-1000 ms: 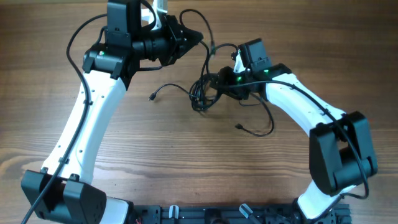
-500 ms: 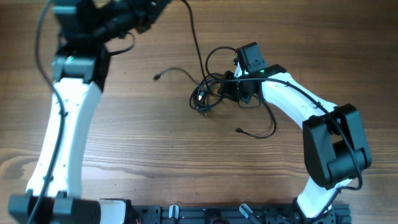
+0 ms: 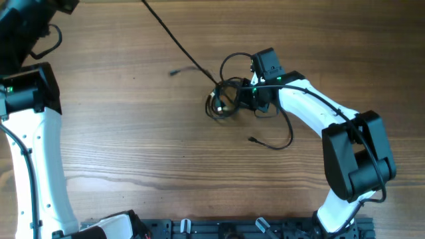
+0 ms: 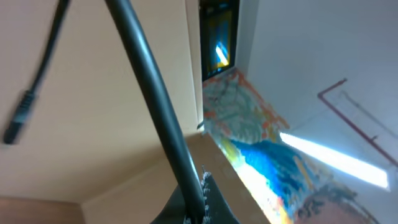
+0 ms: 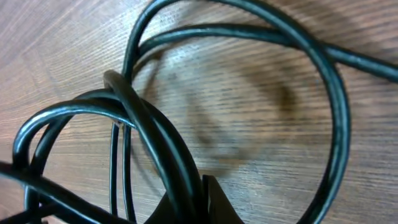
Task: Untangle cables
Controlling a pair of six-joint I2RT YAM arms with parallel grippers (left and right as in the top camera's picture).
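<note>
The cables lie in a knot of loops near the middle of the wooden surface, just beside the tip of the right arm. The right claw is pushed into that knot. Its wrist view shows it closed narrow on a bundle of two or three strands that rise from its tips and arch over to the left, while a wider loop lies flat on the wood beyond. From the knot a stretched cable runs in a straight line up and to the left, leaving the top edge of the overhead view. The left arm stands along the left edge of that view, with its claw outside the picture there. In the left wrist view the left claw is narrow, pinching the stretched cable, which climbs from the tips to the top of the picture. That camera is tilted up at a wall and a bright ceiling strip, and a small plug shows blurred at the left. Seen from overhead, a blurred plug end sits left of the knot and apart from it; whether it rests on the wood or hangs above it cannot be told. Another thin strand trails from the knot and curves round to a small end on the surface.
</note>
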